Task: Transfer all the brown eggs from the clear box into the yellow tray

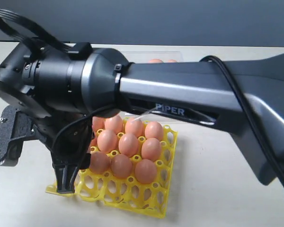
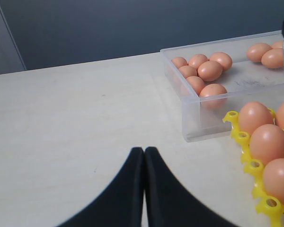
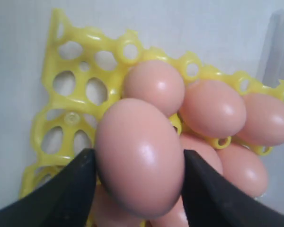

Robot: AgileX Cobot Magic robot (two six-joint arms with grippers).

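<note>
Right fingers (image 3: 61, 189), matte black, clamp one smooth oval brown egg (image 3: 139, 151) above the yellow tray (image 3: 61, 94), a glossy lattice of round cups. Left fingers (image 2: 128, 189) pressed together, empty, over pale worktop (image 2: 75, 118). Exterior view: clear box (image 2: 199, 118) at the tray's 12 o'clock, mostly hidden by the arm; left wrist view best shows its transparent walls and loose brown eggs (image 2: 209, 70)
</note>
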